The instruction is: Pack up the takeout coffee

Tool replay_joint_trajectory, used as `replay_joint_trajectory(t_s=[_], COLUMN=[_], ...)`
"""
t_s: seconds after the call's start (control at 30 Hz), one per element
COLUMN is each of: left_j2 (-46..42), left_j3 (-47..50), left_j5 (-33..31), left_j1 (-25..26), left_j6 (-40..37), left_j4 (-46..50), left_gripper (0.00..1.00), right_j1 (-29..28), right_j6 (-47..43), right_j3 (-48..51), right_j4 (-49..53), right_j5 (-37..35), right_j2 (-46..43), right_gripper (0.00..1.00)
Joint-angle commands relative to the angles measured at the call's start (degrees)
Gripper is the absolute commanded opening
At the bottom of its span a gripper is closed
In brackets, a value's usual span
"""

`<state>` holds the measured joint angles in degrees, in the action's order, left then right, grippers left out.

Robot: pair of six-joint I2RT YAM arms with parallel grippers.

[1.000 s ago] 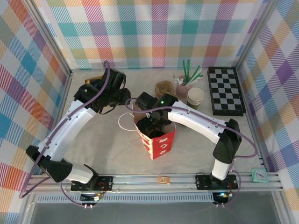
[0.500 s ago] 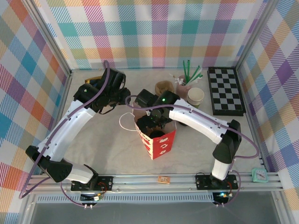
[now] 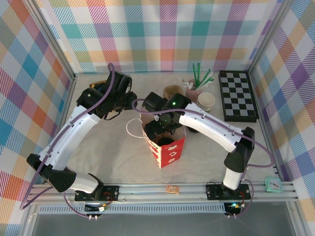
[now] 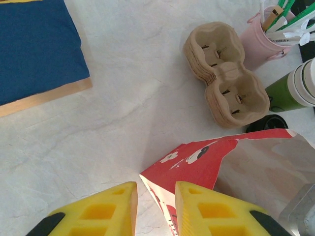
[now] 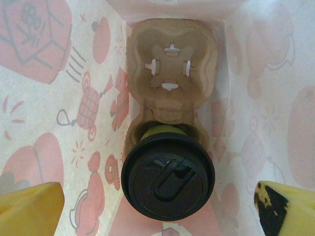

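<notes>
The takeout coffee (image 5: 167,174), a green cup under a round black lid, stands in one socket of a brown cardboard carrier (image 5: 171,69) on the floor of the red printed bag (image 3: 166,148). My right gripper (image 5: 157,206) hangs open above it in the bag's mouth. Its yellow fingertips (image 5: 29,206) stand wide to either side and touch nothing. From above, the right gripper (image 3: 165,129) sits over the bag's opening. My left gripper (image 4: 156,191) is open by a narrow gap, and the bag's back corner (image 4: 162,184) lies well below it, not in that gap.
Behind the bag are a stack of cardboard carriers (image 4: 226,78), a pink cup of straws (image 4: 263,42), a lidless green-and-cream cup (image 3: 205,102) and a loose black lid (image 4: 268,123). A chessboard (image 3: 238,96) lies at the back right. A blue mat (image 4: 34,49) lies at the back left.
My right wrist has drawn slightly up and back over the bag's mouth. The left arm and the bag have stayed put.
</notes>
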<state>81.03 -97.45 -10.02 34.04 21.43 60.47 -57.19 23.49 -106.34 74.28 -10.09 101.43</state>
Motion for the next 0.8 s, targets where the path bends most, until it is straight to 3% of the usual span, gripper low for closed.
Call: replay_joint_trajectory(t_s=[0.0, 0.77], left_j2=[-1.8, -1.7], left_j3=[-1.6, -4.9], left_j5=[-0.9, -1.0], left_j1=[0.3, 0.3], left_j6=[-0.4, -0.7], left_j4=[1.3, 2.7], left_gripper=[0.27, 0.32], right_j1=[-0.7, -1.1], right_j6=[-0.3, -1.0], right_j3=[-2.2, -7.2], right_j4=[2.3, 5.1], right_j5=[-0.9, -2.3], right_j2=[-0.9, -1.6], right_gripper=[0.99, 0.99])
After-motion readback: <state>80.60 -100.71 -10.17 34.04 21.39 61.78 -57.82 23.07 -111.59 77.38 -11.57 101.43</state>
